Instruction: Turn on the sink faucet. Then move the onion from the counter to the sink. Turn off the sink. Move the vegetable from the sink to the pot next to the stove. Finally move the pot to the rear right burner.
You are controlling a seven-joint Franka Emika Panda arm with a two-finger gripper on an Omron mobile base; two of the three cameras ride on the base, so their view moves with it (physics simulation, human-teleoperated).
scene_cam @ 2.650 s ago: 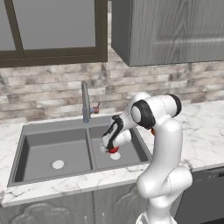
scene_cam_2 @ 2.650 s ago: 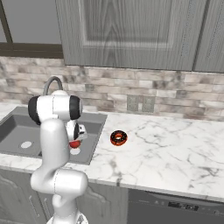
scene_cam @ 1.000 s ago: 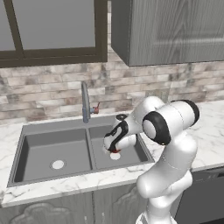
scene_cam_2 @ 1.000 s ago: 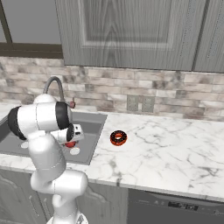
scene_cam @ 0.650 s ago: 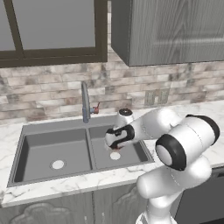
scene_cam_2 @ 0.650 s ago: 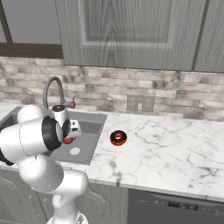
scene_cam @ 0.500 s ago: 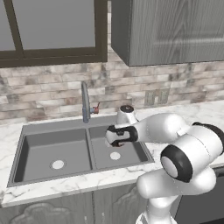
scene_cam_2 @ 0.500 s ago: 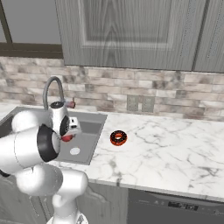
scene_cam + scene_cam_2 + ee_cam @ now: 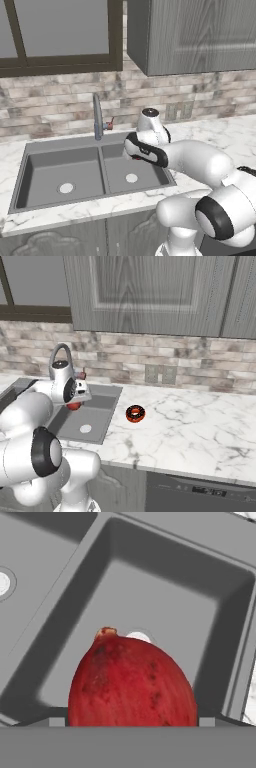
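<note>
From where I stand, the white arm is bent low over the sink (image 9: 60, 145), with its end effector (image 9: 74, 402) hanging above the right basin (image 9: 165, 602). The end effector's fingers are spread wide around a red onion (image 9: 131, 682) and hold it clear of the basin floor. The camera on the hand sits close to the bulb: dark red skin with a few darker flecks, and a small brownish stem nub on top. The basin's round pale drain (image 9: 140, 634) peeks out just behind that nub. From the right side, the onion shows as a small red patch just under the hand. The slim grey faucet (image 9: 97, 117) stands behind the divider between the two basins, with its small reddish lever (image 9: 109, 121) at its base. On the white marble surface (image 9: 190, 426), to the right of the sink and well apart from the hand, lies a ring-shaped red-orange item (image 9: 134, 413) with a dark top and a pale centre.
</note>
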